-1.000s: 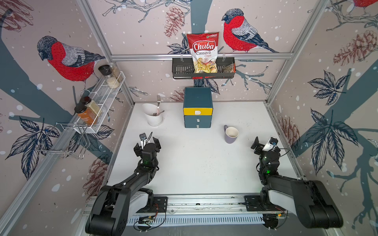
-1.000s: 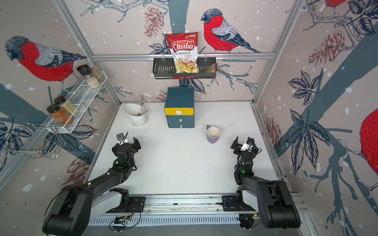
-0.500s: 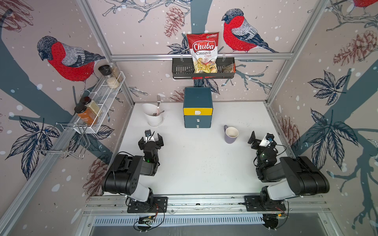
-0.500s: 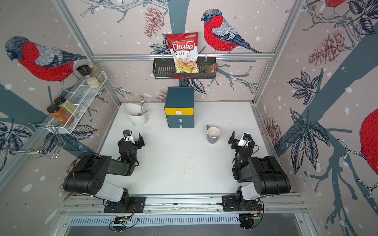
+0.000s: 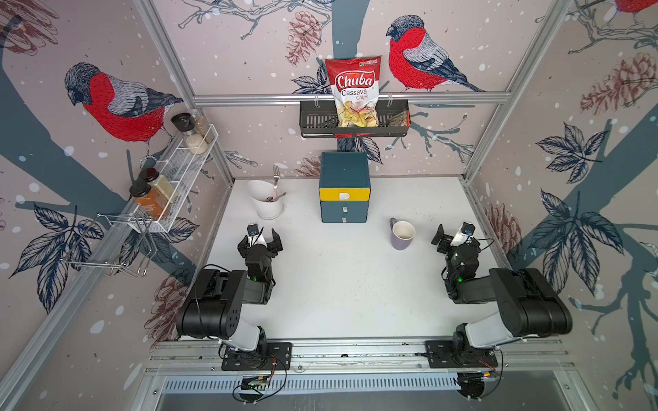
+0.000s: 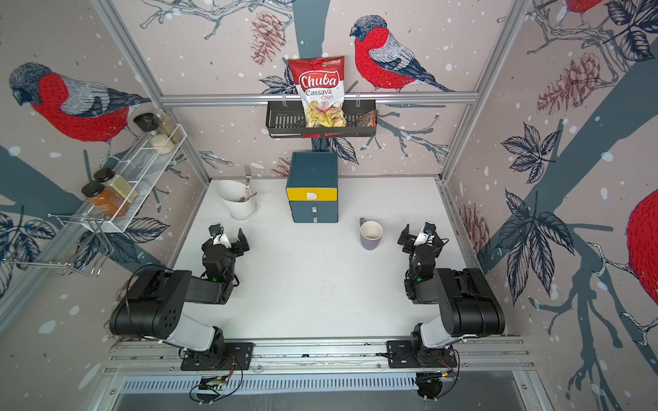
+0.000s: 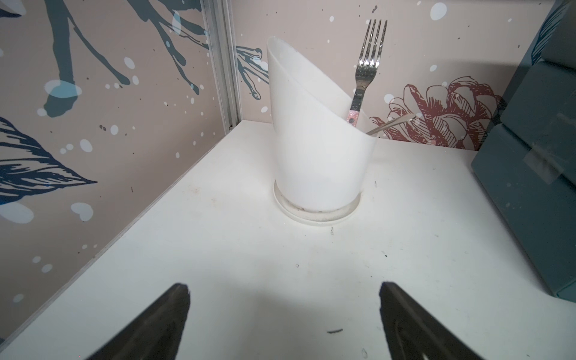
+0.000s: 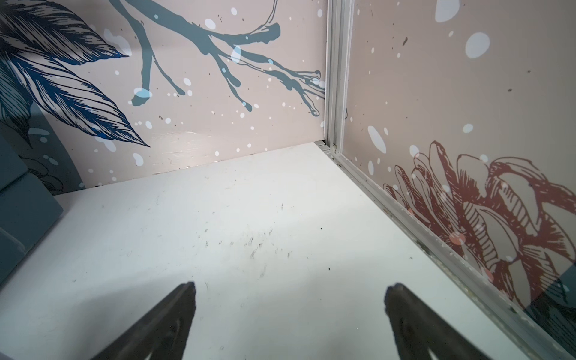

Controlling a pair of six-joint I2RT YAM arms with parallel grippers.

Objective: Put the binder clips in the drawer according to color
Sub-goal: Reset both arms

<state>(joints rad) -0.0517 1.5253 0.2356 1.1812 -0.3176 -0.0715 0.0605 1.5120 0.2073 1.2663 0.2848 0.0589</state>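
A white tabletop (image 5: 341,284) walled with bullfinch-and-pinecone wallpaper, seen from my remote station. The small teal chest of drawers (image 5: 344,178) stands at the back centre against the rear wall, its yellow front on top and two teal fronts below, all facing the arms. Both arms are folded low near the front rail. The left gripper (image 5: 260,240) hangs just above the table with its jaws spread wide and nothing between them; its wrist view looks at a white cutlery holder (image 7: 314,156) with a fork (image 7: 371,50) standing in it, left of the chest. The right gripper (image 5: 457,237) is likewise spread wide and empty, pointed at the back right corner, a purple mug (image 5: 402,235) just beside it. A bag of cassava chips (image 5: 354,92) sits in a black wall basket (image 5: 313,122) above the chest.
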